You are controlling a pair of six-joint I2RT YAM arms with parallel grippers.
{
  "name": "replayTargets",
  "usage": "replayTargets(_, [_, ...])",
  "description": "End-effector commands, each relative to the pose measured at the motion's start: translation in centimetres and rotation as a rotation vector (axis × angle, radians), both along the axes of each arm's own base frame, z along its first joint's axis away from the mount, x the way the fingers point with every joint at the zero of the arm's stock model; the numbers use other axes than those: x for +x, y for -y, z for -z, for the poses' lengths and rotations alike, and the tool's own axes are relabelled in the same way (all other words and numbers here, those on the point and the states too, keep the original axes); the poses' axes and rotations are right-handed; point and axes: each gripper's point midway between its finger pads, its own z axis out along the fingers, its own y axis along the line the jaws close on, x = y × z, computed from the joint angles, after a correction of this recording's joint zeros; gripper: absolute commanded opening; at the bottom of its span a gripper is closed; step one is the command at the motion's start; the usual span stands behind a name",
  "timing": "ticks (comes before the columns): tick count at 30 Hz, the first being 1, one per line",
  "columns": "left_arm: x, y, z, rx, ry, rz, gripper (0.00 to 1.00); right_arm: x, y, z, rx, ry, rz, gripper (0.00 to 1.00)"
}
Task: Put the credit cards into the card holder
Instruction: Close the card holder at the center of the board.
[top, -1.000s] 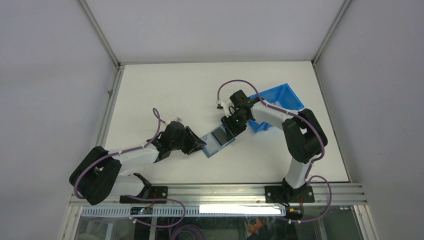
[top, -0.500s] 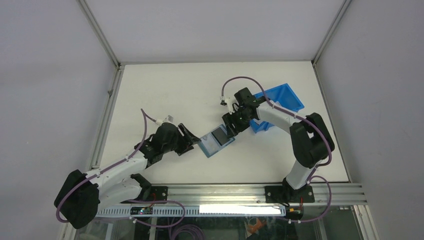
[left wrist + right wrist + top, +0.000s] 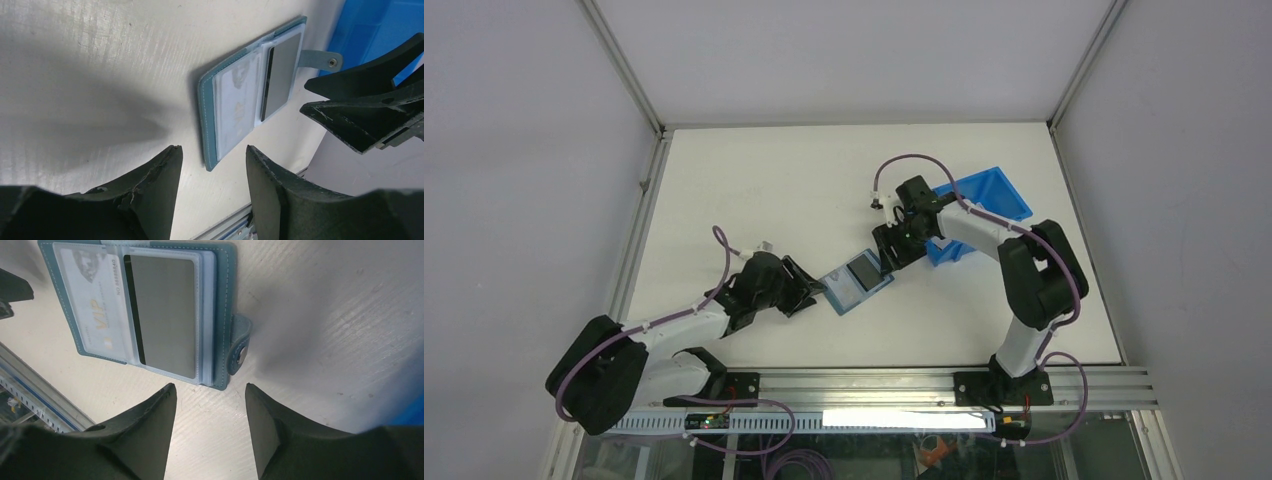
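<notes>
The teal card holder [image 3: 857, 280] lies open and flat on the white table between my two grippers. It also shows in the left wrist view [image 3: 207, 120] and the right wrist view [image 3: 224, 310]. Two credit cards sit in its clear sleeves: a light one marked VIP [image 3: 97, 310] and a dark grey one [image 3: 165, 315]. My left gripper [image 3: 214, 150] is open and empty just off the holder's left edge. My right gripper [image 3: 210, 387] is open and empty beside the snap tab [image 3: 240, 352].
A bright-blue plastic bin [image 3: 980, 205] stands behind the right gripper, at the right of the table. The table's metal front rail [image 3: 874, 382] runs close below the holder.
My left gripper has drawn back slightly from the holder's left edge, to the left. My right gripper has lifted slightly away from the holder's right side. The holder has stayed put.
</notes>
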Motion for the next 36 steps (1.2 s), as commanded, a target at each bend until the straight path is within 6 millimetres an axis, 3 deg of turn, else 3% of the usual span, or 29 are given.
replayTargets(1, [0.8,1.5,-0.6,-0.089,-0.003,0.012,0.50,1.0,-0.9,-0.2,0.026,0.014,0.020,0.56])
replayTargets(10, [0.6,2.0,1.1,-0.045,-0.075,0.039,0.46,0.9,-0.8,0.5,0.011,-0.009,0.028,0.55])
replayTargets(18, [1.3,2.1,1.3,-0.033,-0.080,0.061,0.44,-0.7,-2.2,0.7,0.041,-0.063,-0.020,0.47])
replayTargets(22, [2.3,2.2,0.3,-0.057,-0.036,0.078,0.42,-1.5,-2.9,0.4,0.060,-0.076,-0.049,0.44])
replayTargets(31, [4.1,4.6,-4.4,-0.207,0.159,0.164,0.41,-2.0,-3.5,0.0,0.090,-0.094,-0.054,0.42])
replayTargets(36, [4.5,5.4,-5.2,-0.242,0.177,0.192,0.41,-2.0,-3.6,-0.1,0.098,-0.096,-0.051,0.42])
